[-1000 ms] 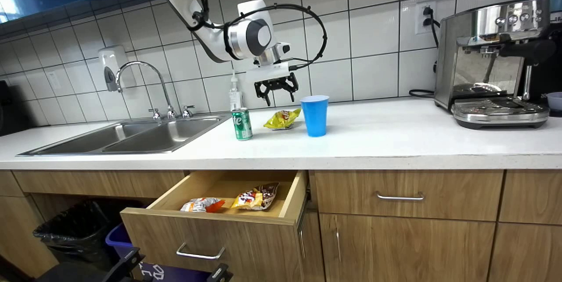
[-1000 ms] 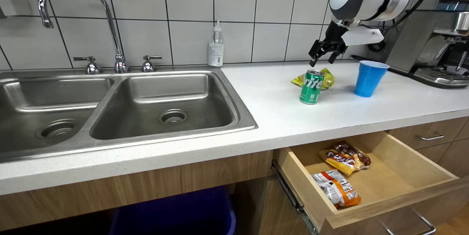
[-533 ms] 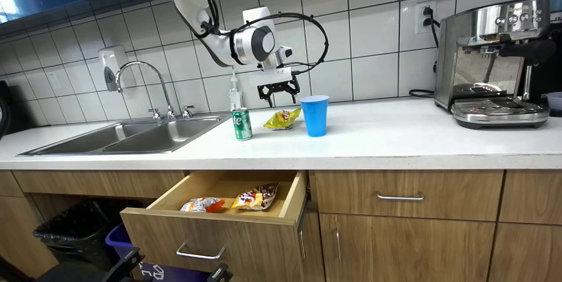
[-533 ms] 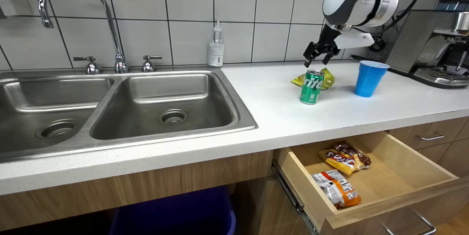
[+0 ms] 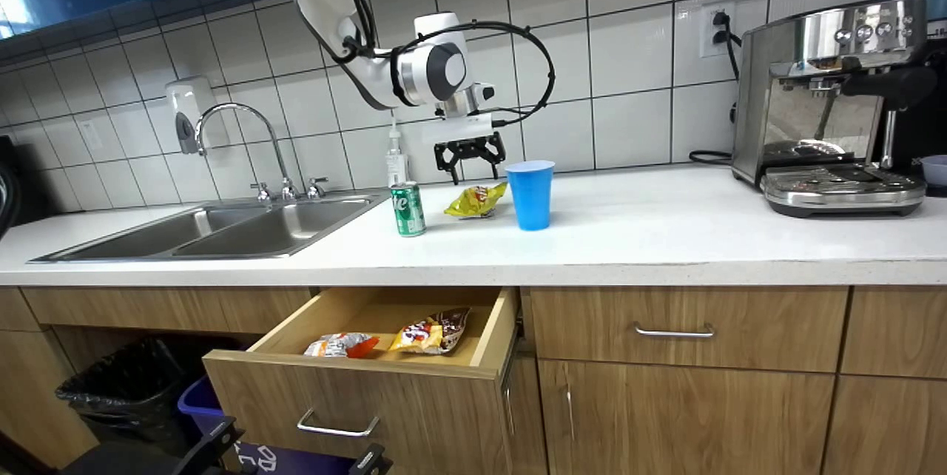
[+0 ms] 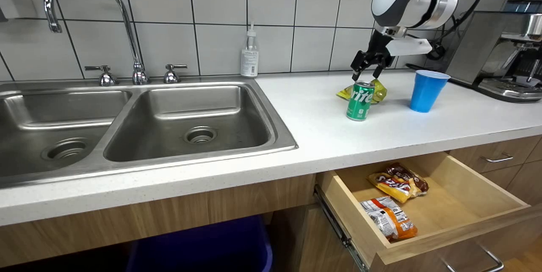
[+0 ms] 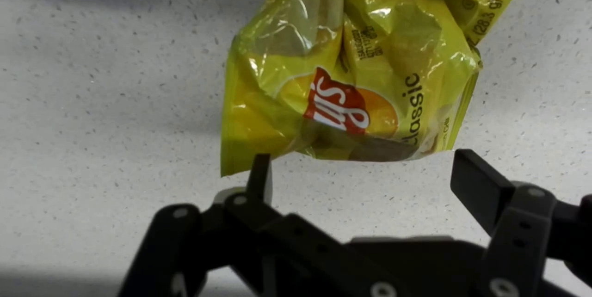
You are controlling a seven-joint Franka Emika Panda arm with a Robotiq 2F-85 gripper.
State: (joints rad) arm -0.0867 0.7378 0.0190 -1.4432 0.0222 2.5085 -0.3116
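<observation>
1. Slightly lower than half a second ago, our gripper [image 5: 475, 179] has eased down toward the yellow snack bag [image 7: 351, 75].
2. We have its fingers [image 7: 478, 190] spread wide; in the wrist view they stand well apart, with countertop [image 5: 666, 231] showing between them.
3. Crumpled, the yellow snack bag lies between the countertop's front and back edges, closer to the back. In both exterior views our fingertips show just above it; in the wrist view one tip overlaps its corner, but they do not touch.
4. Nearer the front edge than the bag, toward the sink [image 6: 281, 134], we see a green can [image 6: 360, 102] upright; in an exterior view it hides part of the bag.
5. On the bag's other side, away from the sink, a blue cup [image 5: 530, 197] stands upright, near it.
6. Along the back edge we find a pump bottle [image 6: 250, 58] by the sink's rear corner and, well apart from it, a coffee machine [image 5: 810, 120].
7. Below the front edge, a pulled-out drawer [image 5: 414, 401] holds an orange-and-silver bag [image 6: 391, 219] and a brown-and-yellow bag [image 6: 398, 184].
</observation>
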